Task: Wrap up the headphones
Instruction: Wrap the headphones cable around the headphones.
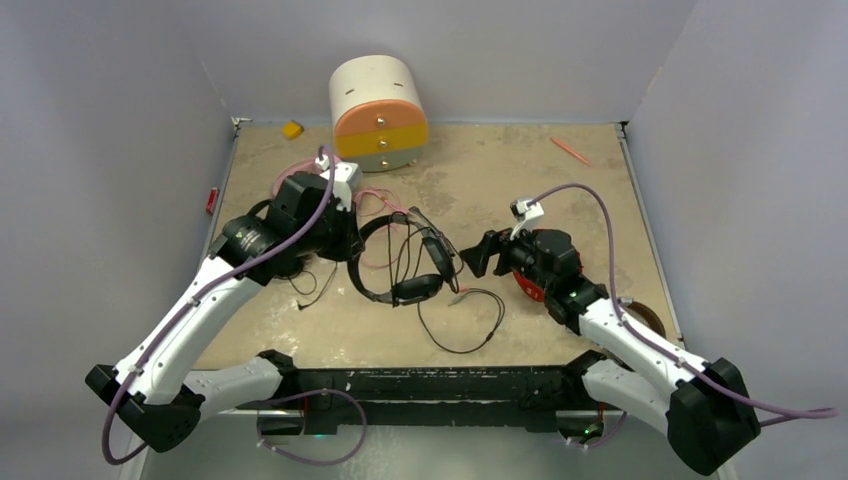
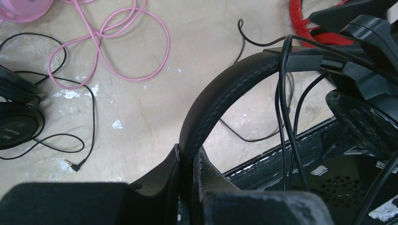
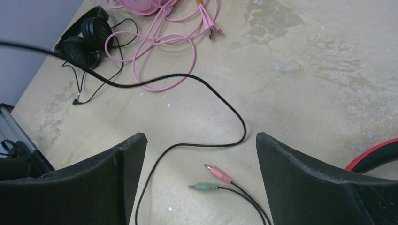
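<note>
My left gripper [image 1: 349,240] [image 2: 189,154] is shut on the padded band of the black headphones [image 1: 392,290] [image 2: 220,86], which stand off the table. Their thin cable [image 2: 285,98] hangs over the band in a couple of strands. Its loose end [image 3: 213,91] trails across the table to a pink plug [image 3: 218,174] and a green plug [image 3: 205,186]. These lie on the table, clear of my right gripper [image 1: 479,256] [image 3: 199,137], which is open and holds nothing. Red headphones [image 1: 530,287] [image 3: 375,152] lie under the right wrist. Pink headphones [image 3: 141,4] with a pink cable [image 2: 117,47] and a second black pair [image 2: 19,124] [image 3: 82,40] lie at the left.
A white, orange and yellow drawer box [image 1: 378,112] stands at the back middle. A small orange block [image 1: 291,129] lies at the back left and an orange pen [image 1: 570,150] at the back right. A tape roll [image 1: 645,318] sits by the right arm.
</note>
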Robot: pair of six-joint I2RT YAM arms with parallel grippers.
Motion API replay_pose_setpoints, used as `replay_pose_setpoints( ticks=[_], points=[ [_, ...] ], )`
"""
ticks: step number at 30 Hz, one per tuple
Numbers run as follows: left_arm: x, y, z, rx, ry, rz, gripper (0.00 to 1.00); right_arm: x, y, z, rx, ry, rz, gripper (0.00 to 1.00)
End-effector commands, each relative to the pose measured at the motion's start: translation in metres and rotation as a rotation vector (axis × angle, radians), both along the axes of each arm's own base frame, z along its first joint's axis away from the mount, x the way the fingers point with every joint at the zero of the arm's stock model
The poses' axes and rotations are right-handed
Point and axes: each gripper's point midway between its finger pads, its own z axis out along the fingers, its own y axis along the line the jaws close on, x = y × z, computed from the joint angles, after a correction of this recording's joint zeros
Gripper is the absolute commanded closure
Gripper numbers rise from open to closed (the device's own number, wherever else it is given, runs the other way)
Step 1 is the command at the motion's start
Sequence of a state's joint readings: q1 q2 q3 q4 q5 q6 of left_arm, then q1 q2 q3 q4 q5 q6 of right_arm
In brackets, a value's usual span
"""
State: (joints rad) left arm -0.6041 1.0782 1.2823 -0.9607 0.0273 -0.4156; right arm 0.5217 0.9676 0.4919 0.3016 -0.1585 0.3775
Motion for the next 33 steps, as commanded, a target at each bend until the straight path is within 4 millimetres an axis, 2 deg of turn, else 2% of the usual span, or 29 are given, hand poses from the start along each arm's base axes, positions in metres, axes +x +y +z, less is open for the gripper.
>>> replay_pose_setpoints(
  ticks=[1,4,6,7,11,14,19,23,29,30,33],
  points=[
    [-0.003,-0.009,0.041,-0.114,-0.037,0.005,1.0,0.006,0.004,0.025,0.109,-0.177,0.0,0.11],
    [-0.009,-0.014,0.053,-0.145,-0.035,-0.028,1.0,0.004,0.011,0.018,0.076,-0.139,0.047,0.11],
    [-0.014,-0.017,0.06,-0.165,-0.028,-0.054,1.0,0.005,0.02,0.015,0.044,-0.099,0.095,0.16],
    [-0.016,-0.019,0.063,-0.169,-0.021,-0.069,1.0,0.007,0.025,0.013,0.04,-0.093,0.122,0.14],
    [-0.022,-0.023,0.072,-0.171,0.001,-0.111,1.0,0.008,0.038,0.022,0.092,-0.161,0.176,0.11],
    [-0.026,-0.025,0.077,-0.183,0.01,-0.126,1.0,0.011,0.049,0.026,0.102,-0.205,0.23,0.14],
    [-0.034,-0.032,0.089,-0.232,0.017,-0.172,1.0,0.009,0.067,0.046,0.134,-0.274,0.333,0.16],
    [-0.039,-0.038,0.093,-0.267,0.033,-0.202,1.0,0.007,0.077,0.05,0.126,-0.302,0.388,0.2],
    [-0.05,-0.047,0.088,-0.301,0.077,-0.271,1.0,0.014,0.082,0.064,0.132,-0.337,0.396,0.33],
    [-0.052,-0.047,0.087,-0.303,0.078,-0.28,1.0,0.015,0.083,0.068,0.134,-0.345,0.402,0.38],
    [-0.055,-0.05,0.089,-0.329,0.062,-0.307,1.0,0.014,0.085,0.076,0.143,-0.335,0.411,0.63]
  ],
)
